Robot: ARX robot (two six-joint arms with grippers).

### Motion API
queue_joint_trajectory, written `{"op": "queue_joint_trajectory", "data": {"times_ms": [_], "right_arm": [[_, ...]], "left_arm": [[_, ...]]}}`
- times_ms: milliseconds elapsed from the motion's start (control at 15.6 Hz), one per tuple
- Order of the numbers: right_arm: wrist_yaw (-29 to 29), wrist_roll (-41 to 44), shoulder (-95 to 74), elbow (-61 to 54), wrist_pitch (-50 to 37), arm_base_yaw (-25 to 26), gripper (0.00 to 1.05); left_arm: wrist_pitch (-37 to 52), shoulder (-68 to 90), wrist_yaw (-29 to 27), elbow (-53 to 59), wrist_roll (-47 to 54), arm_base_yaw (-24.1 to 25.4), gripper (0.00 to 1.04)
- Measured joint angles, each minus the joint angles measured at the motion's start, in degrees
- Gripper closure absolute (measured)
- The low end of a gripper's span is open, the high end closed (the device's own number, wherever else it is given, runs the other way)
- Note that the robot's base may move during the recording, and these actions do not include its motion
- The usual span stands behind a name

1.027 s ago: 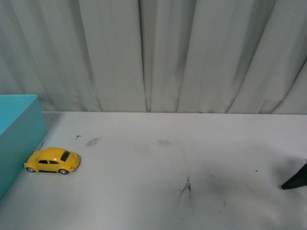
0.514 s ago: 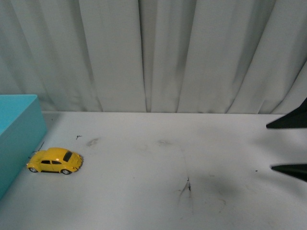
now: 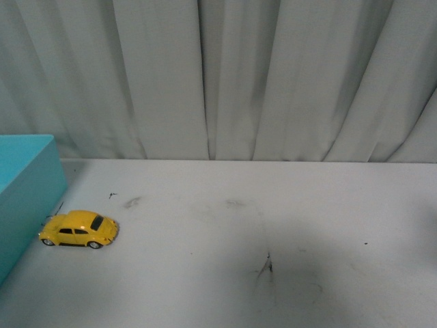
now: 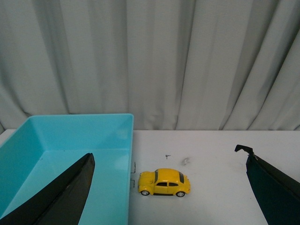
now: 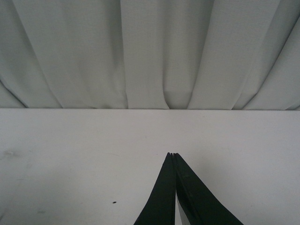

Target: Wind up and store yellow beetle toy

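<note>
The yellow beetle toy stands on its wheels on the white table at the left, close beside the teal box. It also shows in the left wrist view, with its front near the wall of the teal box. My left gripper is open and empty, its two dark fingers spread wide on either side of the toy and above it. My right gripper is shut on nothing, over bare table. Neither gripper shows in the front view.
The white table carries dark scuff marks near its middle. A grey curtain hangs behind its far edge. The teal box is open-topped and looks empty in the left wrist view.
The dark right gripper fingers seen at the right edge of the front view half a second ago have left that view. The toy has hardly moved.
</note>
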State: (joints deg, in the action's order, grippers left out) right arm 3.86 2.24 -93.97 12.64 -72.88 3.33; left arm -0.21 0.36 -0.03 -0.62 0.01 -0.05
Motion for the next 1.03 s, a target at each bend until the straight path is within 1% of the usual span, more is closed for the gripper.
{"op": "queue_joint_trajectory", "data": {"times_ms": [64, 128, 193, 385, 514, 578, 770, 1027], "right_arm": [[-0.8, -0.6, 3.8, -1.1, -0.5, -0.1, 1.03], [-3.7, -1.1, 7.9, -2.2, -1.2, -2.1, 1.03], [-3.6, -1.2, 11.3, -3.9, -1.0, -3.4, 1.03], [-3.7, -1.2, 19.6, -7.8, 5.2, -3.3, 1.03], [-3.7, -1.3, 28.4, -9.2, 12.8, -3.3, 1.03], [-3.7, -1.3, 35.3, -9.4, 19.4, -3.3, 1.03], [-3.8, -1.3, 43.3, -10.1, 24.7, -3.3, 1.03], [-3.7, -1.4, 54.5, -11.9, 34.5, -3.3, 1.03]], "left_arm": [[0.0, 0.0, 0.0, 0.0, 0.0, 0.0, 0.07], [0.0, 0.0, 0.0, 0.0, 0.0, 0.0, 0.07], [0.0, 0.0, 0.0, 0.0, 0.0, 0.0, 0.07], [0.0, 0.0, 0.0, 0.0, 0.0, 0.0, 0.07], [0.0, 0.0, 0.0, 0.0, 0.0, 0.0, 0.07], [0.0, 0.0, 0.0, 0.0, 0.0, 0.0, 0.07], [0.0, 0.0, 0.0, 0.0, 0.0, 0.0, 0.07], [0.0, 0.0, 0.0, 0.0, 0.0, 0.0, 0.07]]}}
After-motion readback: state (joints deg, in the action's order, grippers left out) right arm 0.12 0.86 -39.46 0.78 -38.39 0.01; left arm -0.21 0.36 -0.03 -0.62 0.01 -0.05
